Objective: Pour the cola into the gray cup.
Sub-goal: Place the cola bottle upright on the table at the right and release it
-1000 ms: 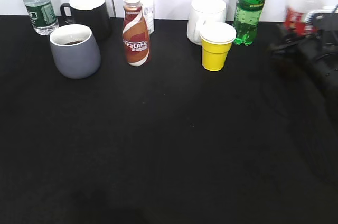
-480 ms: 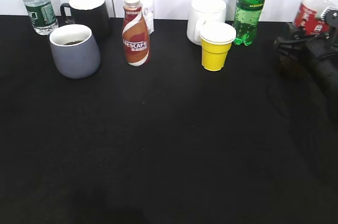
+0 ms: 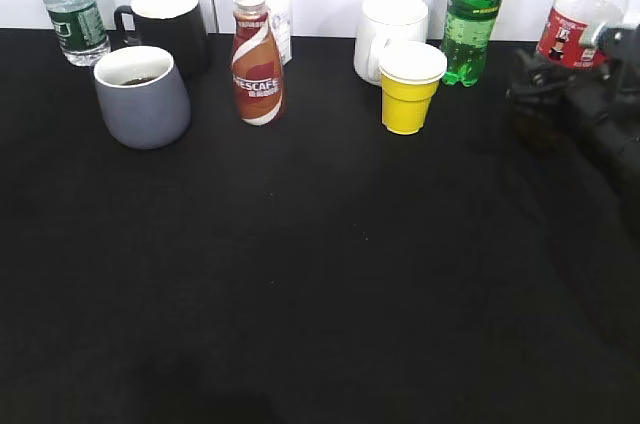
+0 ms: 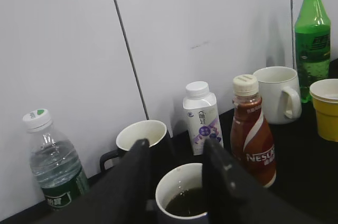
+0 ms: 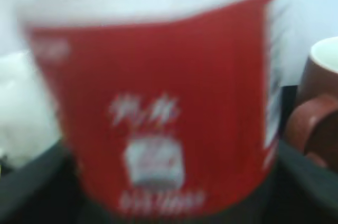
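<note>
Black worktop (image 3: 330,274) carrying 5 bottles and 5 cups along the back wall. Cola bottle (image 3: 576,16) at the far right rear, long axis upright with a slight lean, red label filling the right wrist view (image 5: 158,113). Right hand (image 3: 560,94) at that bottle's lower part, fingers on both sides of the label; fully open, not clamped on it. Gray cup (image 3: 142,96) at the far left, near a black mug (image 3: 168,24), dark liquid already inside (image 4: 189,203). Left hand (image 4: 174,182) well short of the cup, fingers spread, gripping nothing. Cup well apart from bottle, leftward across the worktop; right arm nearer the cola.
</note>
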`<state>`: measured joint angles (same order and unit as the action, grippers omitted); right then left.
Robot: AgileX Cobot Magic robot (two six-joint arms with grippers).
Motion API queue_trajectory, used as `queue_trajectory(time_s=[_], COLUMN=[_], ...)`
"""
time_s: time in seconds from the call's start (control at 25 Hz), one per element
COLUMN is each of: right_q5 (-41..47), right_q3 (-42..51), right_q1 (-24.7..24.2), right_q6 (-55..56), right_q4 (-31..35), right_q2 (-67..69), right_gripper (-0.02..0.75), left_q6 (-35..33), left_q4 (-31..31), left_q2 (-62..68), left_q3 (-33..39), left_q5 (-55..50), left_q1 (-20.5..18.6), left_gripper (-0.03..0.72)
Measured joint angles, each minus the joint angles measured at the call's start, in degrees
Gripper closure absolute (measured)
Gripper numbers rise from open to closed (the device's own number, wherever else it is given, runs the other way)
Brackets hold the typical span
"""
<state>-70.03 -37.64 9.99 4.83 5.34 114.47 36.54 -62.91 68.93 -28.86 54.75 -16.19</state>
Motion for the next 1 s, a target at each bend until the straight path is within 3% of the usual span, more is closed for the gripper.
queue_trajectory(time_s=[0.24,0.4,0.56,0.68,0.8,0.88,0.96,1.0], right_q5=[0.2,0.3,1.4,24.7,43.0,53.9,61.4,63.7], right_q3=[6.6,11.2,19.2,17.1,12.9,10.5,10.3,10.3], right_q1=[0.0,0.0,0.0,0.0,0.0,0.0,0.0,0.0], right_q6=[-1.4,-1.5,-1.5,-1.8,-4.8,-6.5,-8.7,-9.2], right_q4=[1.6,1.3,-0.5,-1.9,-2.0,-2.0,-2.1,-3.7], right_q2=[-0.9,-8.8,-26.8,-46.0,-61.7,-70.0,-74.0,-75.8], right_gripper=[0.059,0.075,0.147,0.167,0.170,0.171,0.172,0.172], left_q6=[0.0,0.4,10.3,22.7,39.0,47.3,56.7,59.7], left_q4=[0.0,0.0,-0.5,-3.6,-11.5,-18.8,-32.9,-35.7], left_q2=[0.0,0.0,-5.5,-19.8,-34.4,-40.1,-42.6,-42.7], left_q3=[0.0,0.0,0.0,0.0,0.0,0.0,0.0,0.1], left_q5=[-0.2,-0.4,-4.5,-20.4,-33.2,-34.0,-31.5,-28.5], left_q1=[0.0,0.0,0.0,0.0,0.0,0.0,0.0,0.0], left_gripper=[0.427,0.427,0.476,0.509,0.541,0.575,0.582,0.584])
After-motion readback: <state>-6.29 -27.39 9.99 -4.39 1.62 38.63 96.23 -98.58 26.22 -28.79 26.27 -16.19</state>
